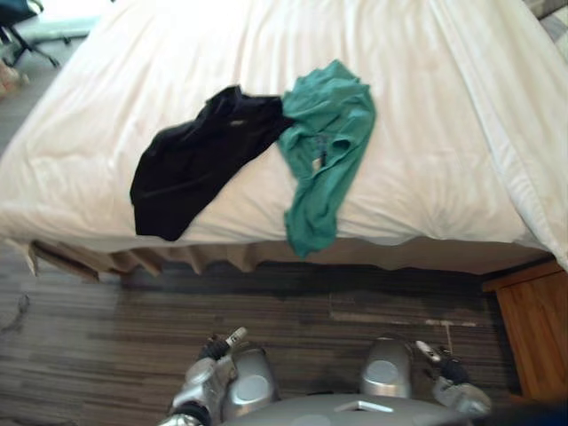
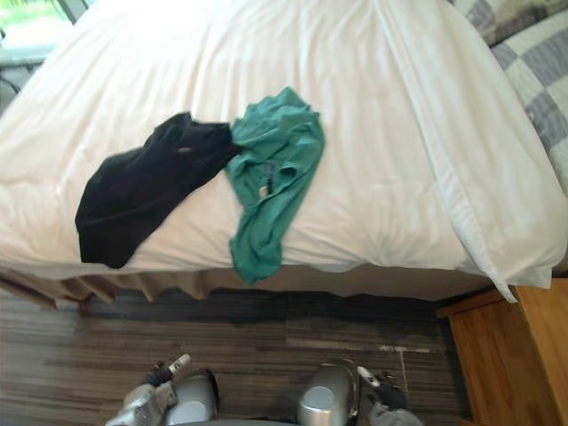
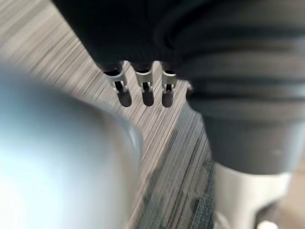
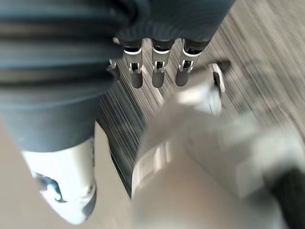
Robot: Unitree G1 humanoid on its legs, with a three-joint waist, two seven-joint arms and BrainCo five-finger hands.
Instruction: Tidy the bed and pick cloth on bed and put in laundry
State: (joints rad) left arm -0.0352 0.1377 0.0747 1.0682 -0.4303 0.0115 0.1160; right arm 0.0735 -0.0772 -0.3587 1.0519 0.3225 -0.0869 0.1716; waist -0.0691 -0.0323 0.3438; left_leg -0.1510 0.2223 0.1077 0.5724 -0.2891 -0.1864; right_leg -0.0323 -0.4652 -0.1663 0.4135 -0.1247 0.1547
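Hanging low over the grey striped floor (image 1: 355, 302), left hand (image 1: 216, 349) and right hand (image 1: 442, 362) are idle: fingers (image 3: 147, 90) (image 4: 158, 71) straight, relaxed, holding nothing. Probably no reach begun. Farther, crumpled black cloth garment (image 1: 191, 164) lies left of and touching crumpled green cloth shirt (image 1: 324, 151) on white-sheeted bed (image 1: 426, 106), with the green one draping over the near edge.

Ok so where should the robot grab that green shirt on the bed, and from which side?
Probably the lower end of the green shirt, coming from the robot's own side of the bed. That end is bunched narrow and droops over the near edge, so fingers could close round it. Its upper part touches the black garment, which a grip there might drag along.
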